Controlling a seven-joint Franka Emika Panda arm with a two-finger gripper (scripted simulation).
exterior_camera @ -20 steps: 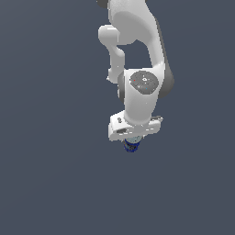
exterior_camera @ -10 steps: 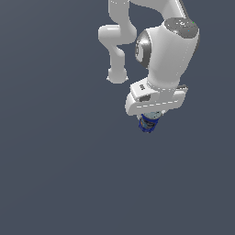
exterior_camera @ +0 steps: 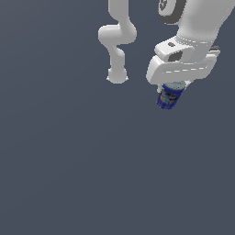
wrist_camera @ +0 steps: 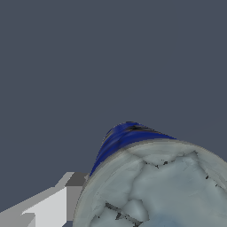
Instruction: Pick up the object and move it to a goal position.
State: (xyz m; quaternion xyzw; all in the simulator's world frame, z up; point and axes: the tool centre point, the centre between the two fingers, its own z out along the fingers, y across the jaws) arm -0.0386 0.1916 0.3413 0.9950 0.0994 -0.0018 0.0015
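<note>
The can (exterior_camera: 169, 97) has a dark blue printed label and a pale grey-silver round top. It hangs slightly tilted under the white hand, well above the grey floor, at the exterior view's upper right. My gripper (exterior_camera: 172, 90) is shut on it; the fingers are mostly hidden behind the hand and the can. In the wrist view the can (wrist_camera: 155, 177) fills the near corner, its pale top facing the camera and its blue side beyond. One grey-white finger (wrist_camera: 48, 206) shows beside it.
The white arm's base (exterior_camera: 116, 75) stands on the plain dark grey floor (exterior_camera: 69, 174) at the exterior view's upper middle. The arm's links rise out of the top of that view. No other objects show.
The gripper has carried the can up and toward the exterior view's right, closer to the camera. The arm has swung the same way. The can stays gripped.
</note>
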